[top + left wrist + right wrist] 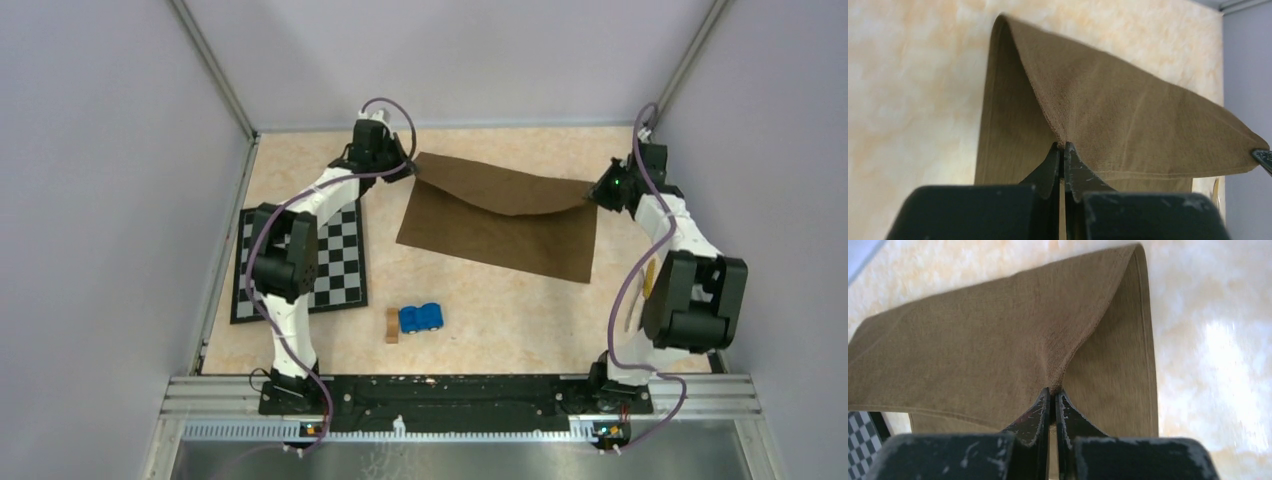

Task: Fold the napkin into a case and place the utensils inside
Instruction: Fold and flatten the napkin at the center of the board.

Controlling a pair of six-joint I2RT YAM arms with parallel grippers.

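napkin [500, 235] lying mid-table [500, 340], far edge hanging raised | left gripper [1063, 146] and right gripper [1052, 391] each clamping a far corner | cloth sagging between them, looking soft, light, limp | corners seeming the surest hold, keeping it taut

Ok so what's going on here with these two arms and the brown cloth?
The robot is working on the napkin. The left end effector and the right end effector are each shut on one far corner, holding that edge lifted off the table while the near part lies flat. The fold is not yet completed.
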